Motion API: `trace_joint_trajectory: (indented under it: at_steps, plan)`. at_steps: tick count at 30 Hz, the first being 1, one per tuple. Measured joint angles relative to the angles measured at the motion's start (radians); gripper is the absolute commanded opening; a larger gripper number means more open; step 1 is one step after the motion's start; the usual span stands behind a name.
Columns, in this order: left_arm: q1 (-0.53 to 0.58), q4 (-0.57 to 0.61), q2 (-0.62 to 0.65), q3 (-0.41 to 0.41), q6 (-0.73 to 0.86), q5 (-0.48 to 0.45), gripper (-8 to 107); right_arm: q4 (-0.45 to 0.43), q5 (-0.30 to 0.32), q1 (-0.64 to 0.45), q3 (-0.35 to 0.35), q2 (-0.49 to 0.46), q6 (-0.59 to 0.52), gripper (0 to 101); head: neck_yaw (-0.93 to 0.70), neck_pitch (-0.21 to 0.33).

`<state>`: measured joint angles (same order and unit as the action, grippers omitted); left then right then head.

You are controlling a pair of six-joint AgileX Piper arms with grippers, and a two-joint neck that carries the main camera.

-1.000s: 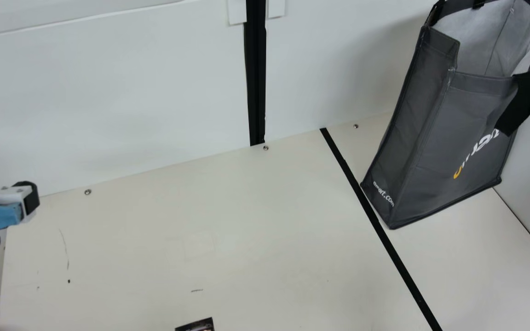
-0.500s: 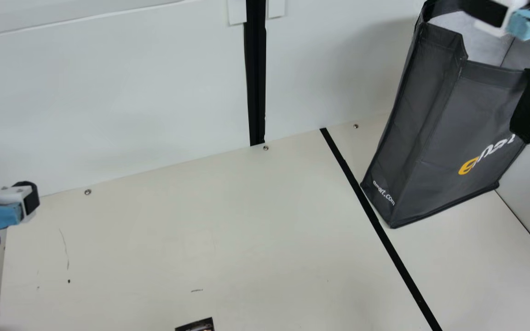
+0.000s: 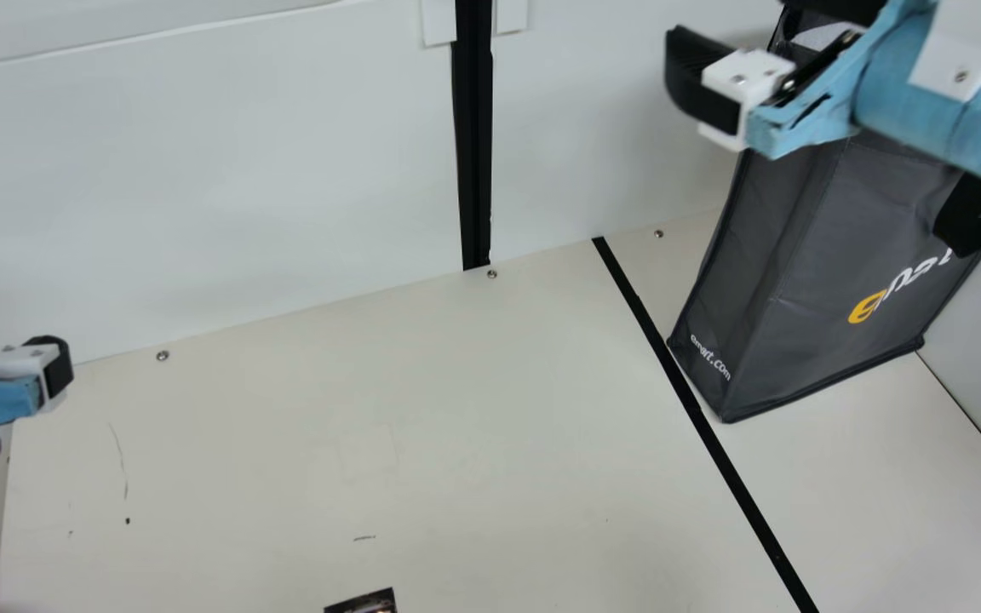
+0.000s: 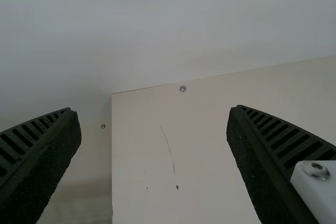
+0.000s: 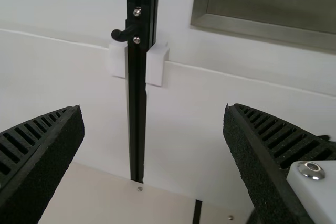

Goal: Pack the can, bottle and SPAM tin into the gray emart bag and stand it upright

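A dark printed corner (image 3: 367,603) pokes in nearest on the table (image 3: 371,443) — too little to name. The left gripper (image 3: 52,375) hangs at the side, jaws well parted, empty. The right gripper (image 3: 746,47), also spread and empty, blocks most of the mouth of the gray emart bag (image 3: 840,281), standing beside black tape (image 3: 686,387). Behind rises a black post (image 3: 473,145). Since the last frame, the right arm (image 3: 925,94) has swung leftward — across the bag's top.
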<state>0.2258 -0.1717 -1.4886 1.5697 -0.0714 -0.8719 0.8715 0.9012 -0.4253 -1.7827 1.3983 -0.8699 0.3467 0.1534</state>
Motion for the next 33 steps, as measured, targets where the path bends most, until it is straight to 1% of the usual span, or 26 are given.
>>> trace_joint_trajectory:
  at_steps: [9, 12, 15, 21, 28, 30, 33]
  plan:
    - [0.000, 0.000, 0.000, 0.000, 0.000, 0.000, 90, -0.106, -0.200, 0.158, 0.217, -0.059, 0.107, 95, 0.000, -0.002]
    - [0.000, 0.000, 0.000, 0.000, 0.000, 0.000, 90, -0.140, -0.254, 0.196, 0.280, -0.071, 0.140, 95, 0.000, 0.000]
    - [0.000, 0.000, 0.000, 0.000, 0.000, 0.000, 90, -0.171, -0.292, 0.227, 0.339, -0.082, 0.170, 95, 0.002, -0.002]
    - [0.000, 0.000, 0.000, 0.000, 0.000, 0.000, 90, -0.201, -0.344, 0.273, 0.452, -0.108, 0.215, 95, 0.002, 0.000]
    - [0.000, 0.000, 0.000, 0.000, 0.000, 0.000, 90, -0.189, -0.363, 0.302, 0.562, -0.133, 0.221, 95, 0.002, -0.002]
    - [0.000, 0.000, 0.000, 0.000, 0.000, 0.000, 90, -0.173, -0.368, 0.306, 0.582, -0.135, 0.217, 95, 0.002, -0.002]
    - [0.000, 0.000, 0.000, 0.000, 0.000, 0.000, 90, -0.169, -0.368, 0.306, 0.586, -0.135, 0.217, 95, 0.002, -0.002]
